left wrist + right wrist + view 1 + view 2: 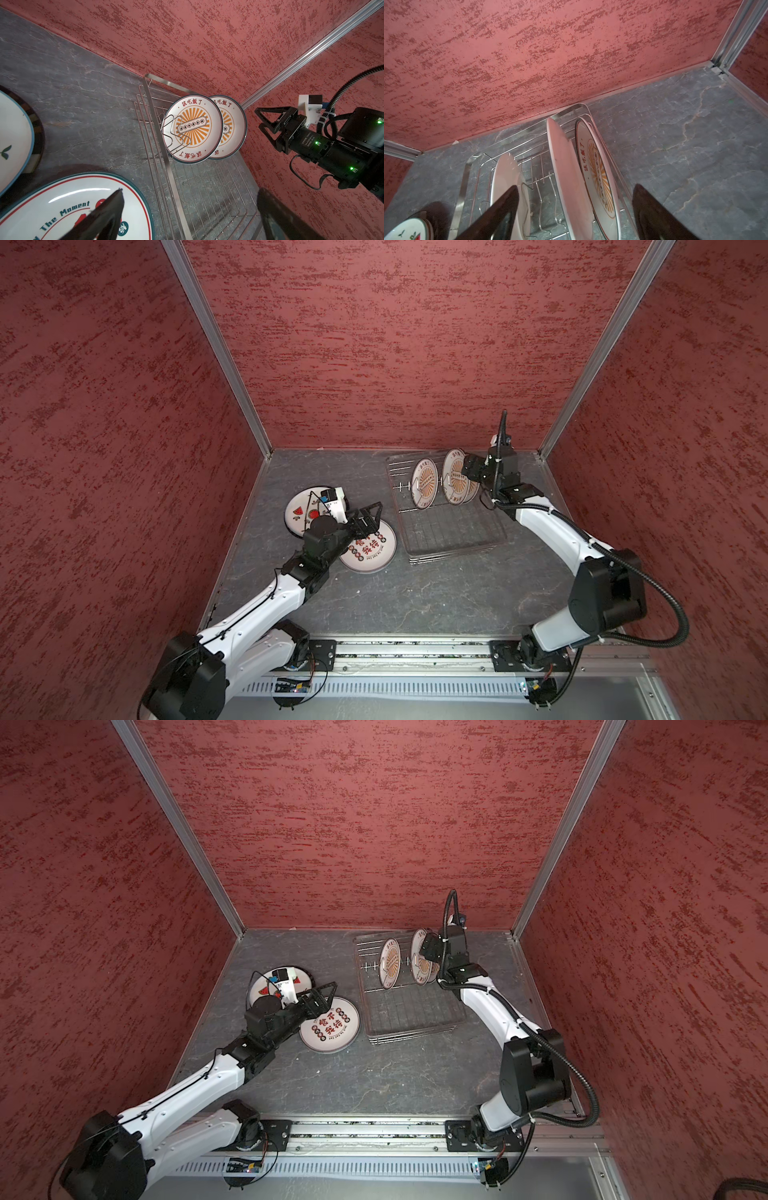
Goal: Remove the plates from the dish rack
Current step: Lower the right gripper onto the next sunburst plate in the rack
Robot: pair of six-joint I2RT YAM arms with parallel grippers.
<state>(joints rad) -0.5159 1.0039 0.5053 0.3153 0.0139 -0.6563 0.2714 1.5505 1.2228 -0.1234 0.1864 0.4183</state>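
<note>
We see the dish rack (451, 533) in the desk's (415, 597) far right corner, with three sunburst plates (424, 483) standing upright along its far side. The right claw (471, 470) hangs just above the two rightmost, jaws spread, gripping nothing. The left claw (370, 517), wide apart and empty, hovers over the red-character plate (370, 553), which lies flat beside the watermelon plate (300, 510) near the desk's left edge.

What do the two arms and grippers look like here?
The left arm and right arm have white link shells and black joint housings. The left gripper and right gripper are black, built from hollow triangular frames. A white camera mount sits at each wrist. A black corrugated conduit loops along the right arm. The right wrist shows green lights.
</note>
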